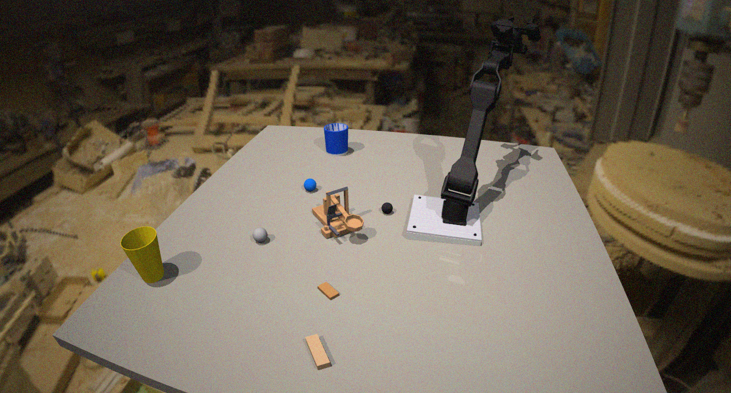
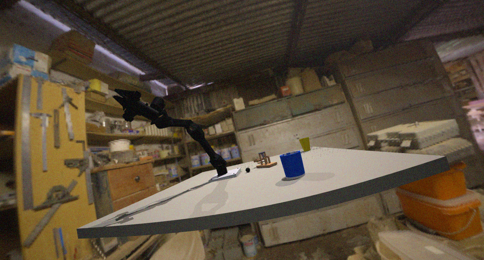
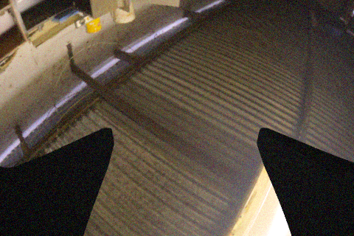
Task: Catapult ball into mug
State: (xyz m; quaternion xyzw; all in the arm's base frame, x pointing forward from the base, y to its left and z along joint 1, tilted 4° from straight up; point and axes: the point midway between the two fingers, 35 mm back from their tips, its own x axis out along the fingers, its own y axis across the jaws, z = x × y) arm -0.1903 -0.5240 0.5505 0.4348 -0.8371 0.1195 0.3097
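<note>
A small wooden catapult [image 1: 337, 217] [image 2: 264, 160] stands near the middle of the grey table [image 1: 460, 314] [image 2: 355, 170], its empty spoon cup toward the arm's base. A blue ball [image 1: 309, 184], a black ball [image 1: 386, 207] [image 2: 247, 169] and a white ball [image 1: 260, 234] lie around it. The blue mug [image 1: 336, 138] [image 2: 292, 164] stands upright at the table's far edge. My gripper [image 1: 531, 30] [image 2: 118, 98] [image 3: 187, 137] is open and empty, raised high above the base and pointing up at the ceiling, far from everything on the table.
A yellow cup [image 1: 143, 253] [image 2: 304, 143] stands at the table's left corner. Two flat wooden blocks [image 1: 328, 290] [image 1: 317, 351] lie toward the near edge. The arm's white base plate [image 1: 424, 224] [image 2: 227, 174] sits right of the catapult.
</note>
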